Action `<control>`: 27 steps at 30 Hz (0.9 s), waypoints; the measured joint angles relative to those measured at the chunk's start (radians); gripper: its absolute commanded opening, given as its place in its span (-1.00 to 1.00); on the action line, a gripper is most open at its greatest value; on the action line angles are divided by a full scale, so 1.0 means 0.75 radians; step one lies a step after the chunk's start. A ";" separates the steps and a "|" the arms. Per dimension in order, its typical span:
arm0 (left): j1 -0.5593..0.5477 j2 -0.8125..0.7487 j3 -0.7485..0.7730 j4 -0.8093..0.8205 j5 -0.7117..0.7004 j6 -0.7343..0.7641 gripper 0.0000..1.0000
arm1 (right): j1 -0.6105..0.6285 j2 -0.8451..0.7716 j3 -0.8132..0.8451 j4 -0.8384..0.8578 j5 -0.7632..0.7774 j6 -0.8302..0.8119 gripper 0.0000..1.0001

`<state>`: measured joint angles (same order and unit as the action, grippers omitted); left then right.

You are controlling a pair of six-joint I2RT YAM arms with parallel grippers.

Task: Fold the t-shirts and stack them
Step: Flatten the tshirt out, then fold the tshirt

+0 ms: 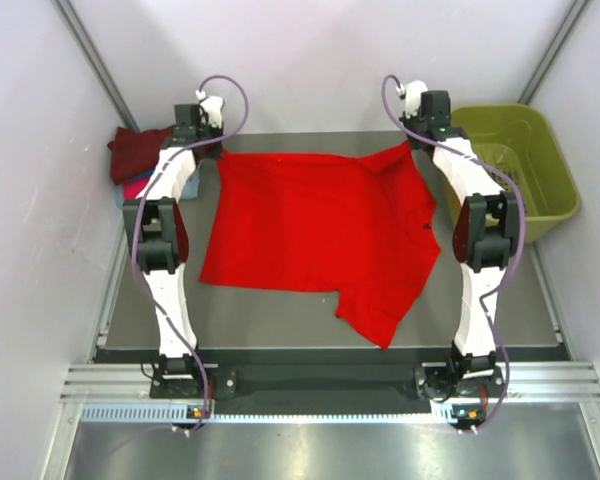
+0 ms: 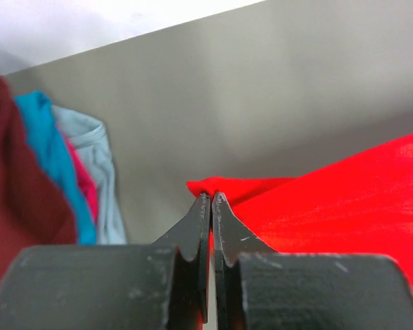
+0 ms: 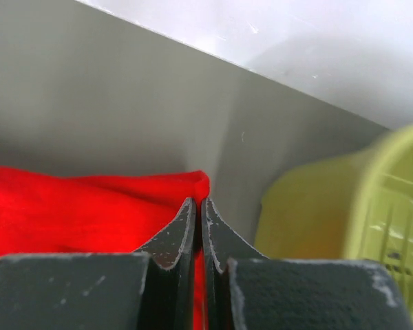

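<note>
left gripper (image 2: 211,201): clamps far-left corner | right gripper (image 3: 198,203): clamps far-right corner | bright red cloth t-shirt (image 1: 315,235): judged limp, light; grip corners

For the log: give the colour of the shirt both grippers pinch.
The shirt is bright red; top external view shows it best.

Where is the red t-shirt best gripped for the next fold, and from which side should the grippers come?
At its two far corners, coming over the cloth from the near side. The red t-shirt lies spread flat, so only edges and corners give a lip to pinch. The left gripper and right gripper are each shut on one far corner.
</note>
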<state>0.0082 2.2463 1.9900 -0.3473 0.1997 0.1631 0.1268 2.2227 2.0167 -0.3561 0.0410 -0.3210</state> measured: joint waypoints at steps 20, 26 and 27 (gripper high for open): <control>0.021 -0.305 -0.376 -0.049 0.124 0.025 -1.00 | 0.074 -0.606 -0.601 -0.131 -0.045 0.053 -1.00; 0.045 -0.327 -0.434 -0.087 0.130 0.024 -1.00 | 0.075 -0.718 -0.709 -0.164 -0.048 0.070 -1.00; 0.048 -0.332 -0.439 -0.095 0.132 0.024 -1.00 | 0.075 -0.735 -0.724 -0.166 -0.051 0.073 -1.00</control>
<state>0.0441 1.9976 1.6604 -0.4187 0.2989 0.1810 0.1833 1.6714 1.4734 -0.4805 0.0029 -0.2661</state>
